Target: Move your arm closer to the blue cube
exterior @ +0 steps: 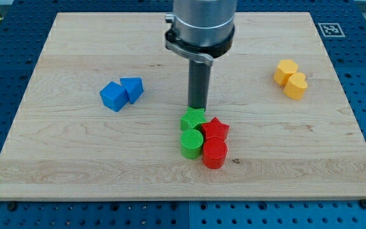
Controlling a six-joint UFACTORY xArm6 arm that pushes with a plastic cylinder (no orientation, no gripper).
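The blue cube lies on the wooden board at the view's left, touching a second blue block of a wedge-like shape on its right. My tip stands near the board's middle, well to the right of the blue cube. It is just above, in the view, a green star block and seems to touch its top edge.
Below the tip is a tight cluster: the green star, a green cylinder, a red star and a red cylinder. Two yellow blocks sit together at the view's upper right. A marker tag is beyond the board's top right corner.
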